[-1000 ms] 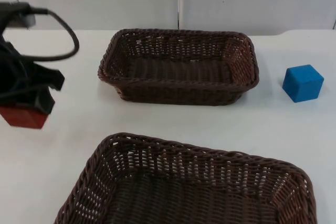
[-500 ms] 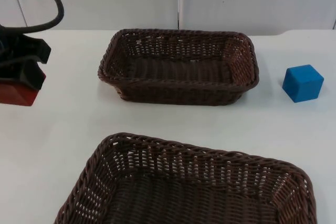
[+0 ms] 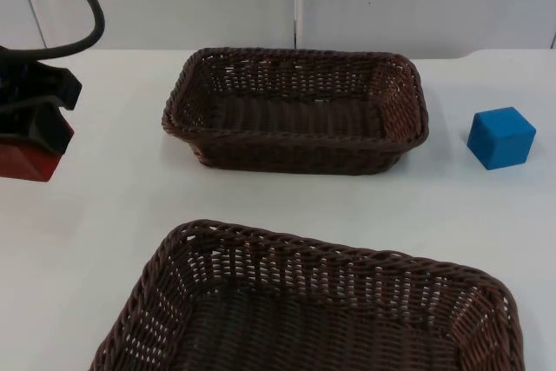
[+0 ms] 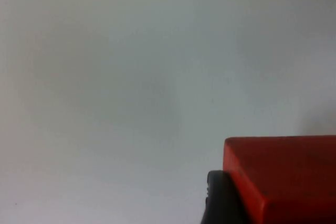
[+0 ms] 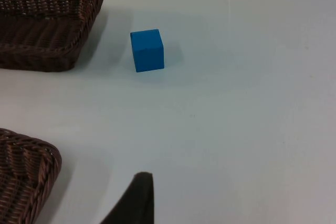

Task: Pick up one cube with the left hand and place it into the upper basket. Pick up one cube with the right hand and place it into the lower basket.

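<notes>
Left pincer point(image 3: 26, 149) barely shifted, red cube point(image 3: 24, 161) clamped, lifted

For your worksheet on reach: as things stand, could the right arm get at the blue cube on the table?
Probably yes. The blue cube stands alone on bare white table, apart from the upper basket, with nothing between it and the right gripper, which waits short of it.
</notes>
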Available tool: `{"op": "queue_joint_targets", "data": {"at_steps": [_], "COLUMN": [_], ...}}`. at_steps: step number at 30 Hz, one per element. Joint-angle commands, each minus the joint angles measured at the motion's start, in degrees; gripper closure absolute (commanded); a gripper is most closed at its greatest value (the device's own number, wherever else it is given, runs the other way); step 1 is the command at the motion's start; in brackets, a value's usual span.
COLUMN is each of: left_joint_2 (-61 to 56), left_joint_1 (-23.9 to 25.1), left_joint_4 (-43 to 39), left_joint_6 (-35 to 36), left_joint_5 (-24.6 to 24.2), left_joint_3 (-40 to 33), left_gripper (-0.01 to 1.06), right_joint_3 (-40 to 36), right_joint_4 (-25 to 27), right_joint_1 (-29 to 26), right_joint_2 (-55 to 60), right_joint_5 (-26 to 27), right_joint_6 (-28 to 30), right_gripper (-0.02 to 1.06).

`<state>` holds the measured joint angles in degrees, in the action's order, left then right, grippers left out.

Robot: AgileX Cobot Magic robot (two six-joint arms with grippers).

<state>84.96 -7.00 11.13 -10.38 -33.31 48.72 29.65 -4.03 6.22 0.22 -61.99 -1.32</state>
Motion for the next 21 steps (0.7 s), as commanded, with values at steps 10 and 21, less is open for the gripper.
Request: {"op": "queue_joint_targets", "data": {"at_steps": [10,21], "left_joint_2": [-0.4,0.0], "left_joint_1": [-0.3,-0.3], "left_joint_4": [0.3,2.3], "left_joint_6": [-0.2,-1.3], "left_joint_5": [-0.4,3.3], "left_joint_3": [0.1,0.9], "left_gripper": [1.05,1.05], "right_joint_3": [-0.2,-0.2], "right_joint_4": [0.2,0.2], "right_joint_1": [-0.5,-0.5], "right_joint_2": [-0.2,-0.2], "right_joint_5": [0.1,0.1], "right_joint_6": [0.5,0.5], "right_gripper": [-0.01,-0.01]}}
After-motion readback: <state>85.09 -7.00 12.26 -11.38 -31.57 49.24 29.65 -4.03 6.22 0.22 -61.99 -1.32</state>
